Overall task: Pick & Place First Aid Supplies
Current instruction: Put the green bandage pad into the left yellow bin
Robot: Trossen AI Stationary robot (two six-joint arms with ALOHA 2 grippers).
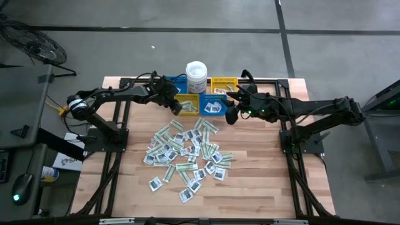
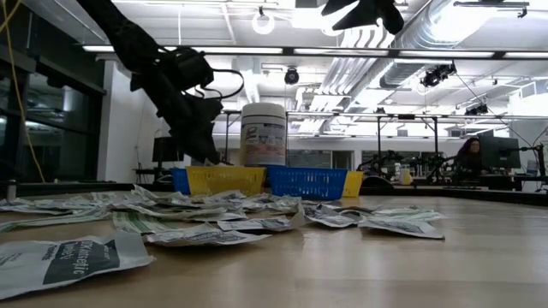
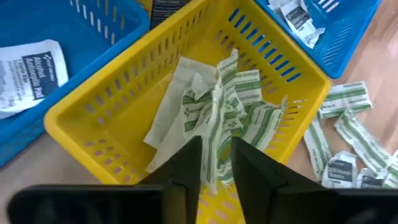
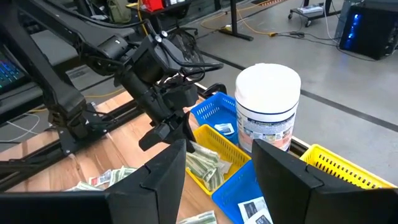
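My left gripper (image 1: pixel 177 106) is positioned over the near yellow bin (image 3: pixel 118 124), at the back of the desk (image 1: pixel 262 187). In the left wrist view my left fingers (image 3: pixel 186 168) stand narrowly apart with a green-and-white strip (image 3: pixel 219 134) between them; the strip hangs over the bin's interior. I cannot tell whether the fingers are pressing on it or merely flank it. More green-and-white strips (image 3: pixel 249 106) lie crumpled in the bottom of that same bin.

My right gripper (image 1: pixel 232 109) is raised near the blue bin (image 1: pixel 213 106) and the far yellow bin (image 1: pixel 224 83), on the right side of the bin cluster. My right fingers (image 4: pixel 163 174) are partly open, with nothing between them.

The white lidded tub (image 1: pixel 196 76) stands upright behind the bins. A second blue bin (image 3: pixel 37 56) beside the near yellow one holds a white square packet (image 3: pixel 32 73). White square packets are also visible in the blue bin on the right.

The bulk of the first aid supplies (image 1: pixel 186 155), white squares and green-and-white strips mixed together, lies scattered in a loose pile across the middle of the desk, in front of the bins and apart from both grippers.

A person (image 2: pixel 469 158) sits in the room beyond the desk.
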